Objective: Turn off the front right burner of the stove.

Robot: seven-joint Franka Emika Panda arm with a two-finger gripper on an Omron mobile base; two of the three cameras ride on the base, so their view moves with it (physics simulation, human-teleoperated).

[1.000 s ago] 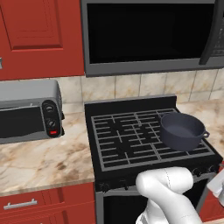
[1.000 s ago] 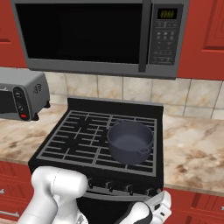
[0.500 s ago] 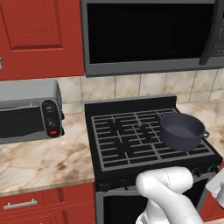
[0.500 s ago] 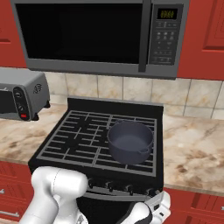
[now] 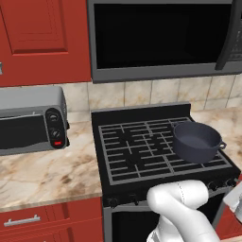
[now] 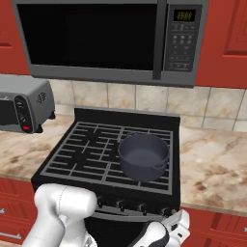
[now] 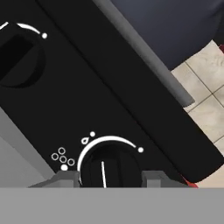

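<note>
The stove (image 5: 142, 146) (image 6: 87, 154) is a wide black range with grey grid grates. A dark round pot (image 5: 196, 142) (image 6: 143, 155) sits on its right side, reaching onto the front right burner (image 5: 210, 164) (image 6: 144, 179), where no flame shows. Small black knobs (image 6: 140, 207) line the front edge. In the hand view my gripper (image 7: 109, 180) is right at a round black knob (image 7: 108, 168) with a white pointer line. Its two fingertips (image 7: 65, 179) stand open at the knob's sides. Another knob (image 7: 17, 57) lies at the upper left. My hand (image 6: 166, 232) hangs low before the stove's right front.
A silver toaster oven (image 5: 30, 120) (image 6: 21, 103) stands on the marble counter (image 5: 47, 175) left of the stove. A black microwave (image 5: 160, 40) (image 6: 111, 41) hangs above the stove, between red cabinets (image 5: 42, 42). More counter (image 6: 214, 169) lies right of the stove.
</note>
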